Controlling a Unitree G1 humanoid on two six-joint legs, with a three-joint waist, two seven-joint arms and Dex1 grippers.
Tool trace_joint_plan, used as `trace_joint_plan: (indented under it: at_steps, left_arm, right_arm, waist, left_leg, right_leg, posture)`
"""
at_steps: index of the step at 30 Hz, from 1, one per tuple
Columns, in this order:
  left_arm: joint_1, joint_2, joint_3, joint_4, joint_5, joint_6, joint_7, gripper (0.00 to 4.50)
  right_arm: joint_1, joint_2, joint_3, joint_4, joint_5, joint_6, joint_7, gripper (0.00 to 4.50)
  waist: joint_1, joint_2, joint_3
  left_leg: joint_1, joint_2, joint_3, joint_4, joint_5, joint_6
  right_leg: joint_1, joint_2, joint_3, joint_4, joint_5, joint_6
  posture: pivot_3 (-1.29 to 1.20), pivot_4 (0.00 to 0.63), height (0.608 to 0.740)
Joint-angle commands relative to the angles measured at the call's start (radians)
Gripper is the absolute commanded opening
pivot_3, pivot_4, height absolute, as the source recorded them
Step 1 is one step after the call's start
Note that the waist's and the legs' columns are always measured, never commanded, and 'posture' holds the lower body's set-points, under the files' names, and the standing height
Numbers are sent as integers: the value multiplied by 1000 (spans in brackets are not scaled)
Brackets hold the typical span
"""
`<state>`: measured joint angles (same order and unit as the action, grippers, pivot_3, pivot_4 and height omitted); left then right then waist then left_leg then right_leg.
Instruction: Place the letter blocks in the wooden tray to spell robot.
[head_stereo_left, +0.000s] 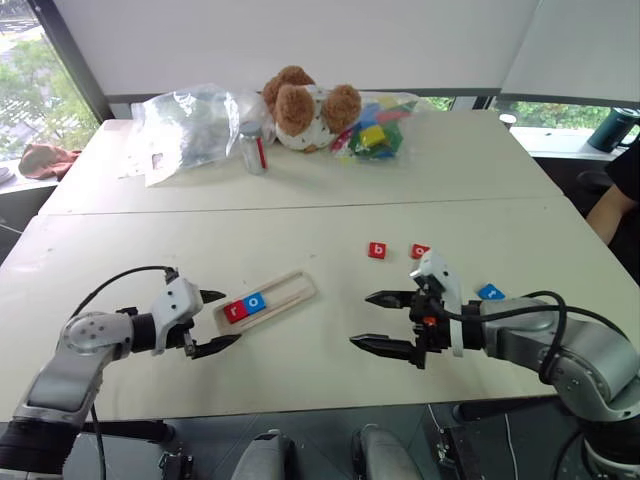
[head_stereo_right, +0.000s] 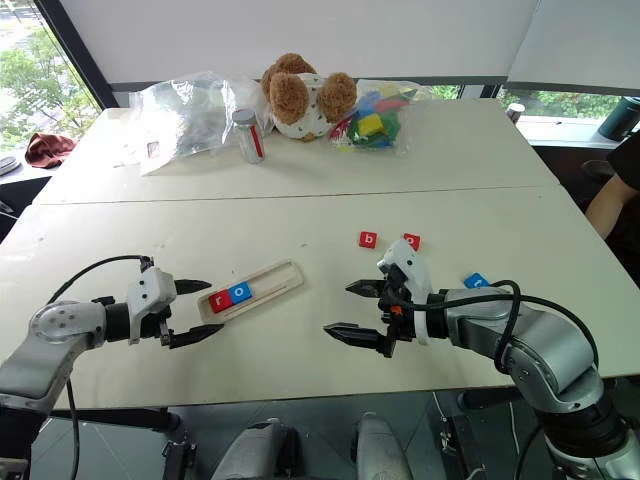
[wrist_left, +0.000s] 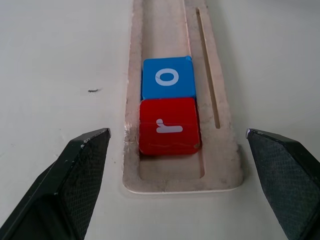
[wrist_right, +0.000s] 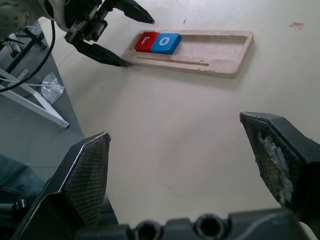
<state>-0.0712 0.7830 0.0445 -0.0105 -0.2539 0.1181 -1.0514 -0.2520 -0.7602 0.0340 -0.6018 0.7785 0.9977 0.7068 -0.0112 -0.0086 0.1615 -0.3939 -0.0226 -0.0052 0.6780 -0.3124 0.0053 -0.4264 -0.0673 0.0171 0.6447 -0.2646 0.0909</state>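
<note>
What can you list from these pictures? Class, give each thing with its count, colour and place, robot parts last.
wooden tray: one, pale, near table edge.
letter blocks: red r and blue o in tray; two red and one blue loose on table.
teddy bear: one, brown, far side.
toy blocks: bagged, multicoloured, beside bear.
plastic bag: one, clear, far left.
jar: one, beside bag.
left gripper: open, at tray end.
right gripper: open, empty.

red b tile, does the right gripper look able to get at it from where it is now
Probably yes. The red b tile lies alone on bare table just beyond the open, empty right gripper, with nothing between them.
</note>
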Motion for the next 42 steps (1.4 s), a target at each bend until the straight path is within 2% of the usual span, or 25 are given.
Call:
trace_joint_plan:
  at_steps: [1,10,13,14,15,21,26,30,33,40,42]
  left_arm:
    - [-3,-18,-9,45,20,-38,11,4500]
    - [-30,-37,-55,124,47,-93,-6,4500]
    - [-29,-36,-58,133,43,-98,-13,3618]
    - [-27,-35,-58,133,42,-100,-17,3174]
    - [-26,-33,-59,134,43,-101,-18,3054]
    - [-71,-31,-96,110,60,-110,-40,3056]
    - [-267,-73,-187,118,60,-107,-141,3056]
    - [-428,-150,-266,281,102,-176,-208,3056]
    - [-529,-225,-297,447,131,-236,-228,3056]
    - [-610,-291,-324,653,179,-372,-274,3056]
    - [-611,-301,-318,671,176,-387,-276,4095]
  right_arm:
    - [1,-3,-10,-22,0,-12,-1,4475]
    - [8,2,-13,-17,-10,-18,-6,4475]
    - [12,-2,-19,-18,-9,-18,-6,4500]
    - [15,-4,-22,-19,-9,-17,-6,4500]
    - [17,-6,-24,-20,-9,-17,-6,4500]
    - [39,-13,-66,5,-21,-25,-19,4500]
    - [96,-33,-169,59,-45,-49,-31,4500]
    - [131,-47,-188,107,-161,-138,-73,4500]
    - [140,-22,-206,109,-190,-163,-113,4500]
    - [179,42,-227,50,-210,-149,-207,4500]
    - [174,56,-221,43,-211,-141,-223,4500]
  waist:
    - [0,0,0]
    - [5,1,-1]
    - [4,1,-1]
    - [4,1,-1]
    - [4,1,-1]
    - [7,1,-1]
    - [32,1,-1]
    - [25,1,-1]
    - [17,1,-1]
    - [11,0,-1]
    - [13,0,-1]
  left_leg:
    - [0,0,0,0,0,0]
    - [2,0,0,1,0,0]
    - [2,0,0,1,0,0]
    - [2,0,0,1,0,0]
    - [2,0,0,1,0,0]
    - [2,0,0,2,0,0]
    - [0,-1,-1,4,0,0]
    - [-1,-2,-1,4,0,1]
    - [0,-1,0,4,0,1]
    - [0,0,1,5,0,1]
    - [0,-1,1,6,0,1]
  right_leg:
    - [0,0,0,0,0,0]
    - [3,0,0,0,0,0]
    - [3,0,0,0,0,0]
    - [3,0,0,0,0,0]
    - [3,0,0,1,0,0]
    - [3,0,0,1,0,0]
    - [3,0,-1,0,0,0]
    - [2,0,-1,0,0,0]
    - [1,2,0,1,0,1]
    - [0,6,-1,3,0,1]
    - [2,5,-1,3,0,1]
  posture:
    - [0,150,740]
    - [0,150,740]
    - [0,150,740]
    - [0,150,740]
    - [0,150,740]
    - [0,150,740]
    - [0,150,740]
    - [0,150,740]
    - [0,150,740]
    - [0,150,740]
    - [0,150,740]
